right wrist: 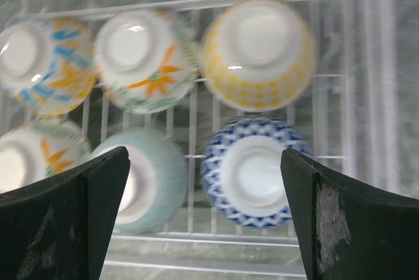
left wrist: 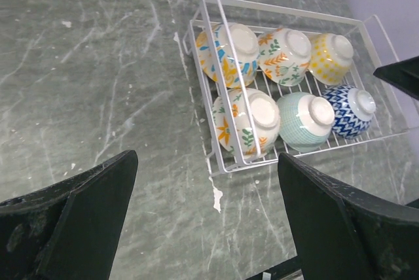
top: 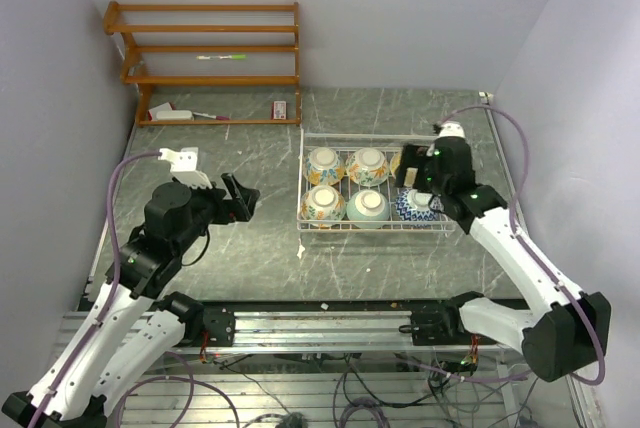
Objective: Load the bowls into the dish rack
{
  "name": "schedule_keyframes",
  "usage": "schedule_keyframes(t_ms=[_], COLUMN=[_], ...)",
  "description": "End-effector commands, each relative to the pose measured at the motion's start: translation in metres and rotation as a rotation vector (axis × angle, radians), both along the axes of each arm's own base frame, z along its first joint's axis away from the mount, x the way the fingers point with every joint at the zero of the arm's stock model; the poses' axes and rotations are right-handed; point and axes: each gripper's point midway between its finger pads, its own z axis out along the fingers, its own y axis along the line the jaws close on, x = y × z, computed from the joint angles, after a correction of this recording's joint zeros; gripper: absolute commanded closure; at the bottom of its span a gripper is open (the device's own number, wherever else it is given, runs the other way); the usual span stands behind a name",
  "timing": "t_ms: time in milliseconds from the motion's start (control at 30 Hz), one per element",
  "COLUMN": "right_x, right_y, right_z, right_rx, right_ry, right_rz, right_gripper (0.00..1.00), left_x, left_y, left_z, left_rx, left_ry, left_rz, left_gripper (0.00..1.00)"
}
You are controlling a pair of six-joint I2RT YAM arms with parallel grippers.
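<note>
Jaws on both arms stand wide apart and hold nothing. The left gripper (top: 238, 198) hangs over bare table (top: 250, 258), well apart from the dish rack (top: 370, 229). The right gripper (top: 415, 180) hangs above the right end of the rack, over the blue bowl (right wrist: 252, 172).

Status: six bowls (left wrist: 285, 54) sit upside down in the rack in two rows of three. These are three floral ones, a yellow bowl (left wrist: 330, 57), a teal bowl (left wrist: 304, 120) and the blue one. No bowl shows outside the rack in any view, so loading appears complete. What remains is likely only to draw the arms clear.

Surroundings: a wooden shelf (top: 205, 48) with a few small items stands at the far left corner. A small white scrap (left wrist: 216, 196) lies on the table just beside the near rack corner. Neither obstructs either arm.
</note>
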Motion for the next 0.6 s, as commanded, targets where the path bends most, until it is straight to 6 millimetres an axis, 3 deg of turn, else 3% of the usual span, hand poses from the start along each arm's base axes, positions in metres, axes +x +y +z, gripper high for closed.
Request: schedule_keyframes(t_ms=[0,100,267,367,567], right_x=[0.007,0.0,-0.004,-0.011,-0.015], right_y=[0.052,0.102,0.135,0.143,0.135], right_z=[0.018,0.013,-0.004,-0.01,0.007], right_rx=[-0.073,-0.129,-0.144,-0.1,-0.066], right_ry=[-0.088,-0.078,-0.053,-0.059,-0.132], right_rz=[0.129,0.245,0.346,0.39,0.356], right_gripper=[0.0,0.0,0.0,0.0,0.0], left_x=[-0.001,-0.001,0.0,0.003,0.006], left_y=[0.019,0.025,0.028,0.03,0.027], left_z=[0.007,0.004,0.003,0.001,0.0], left_rx=[0.055,0.069,0.077,0.09,0.104], left_ry=[-0.018,-0.011,-0.013,-0.003,0.006], left_rz=[0.074,0.102,0.121,0.133,0.123], left_gripper=[0.01,0.01,0.01,0.01,0.01])
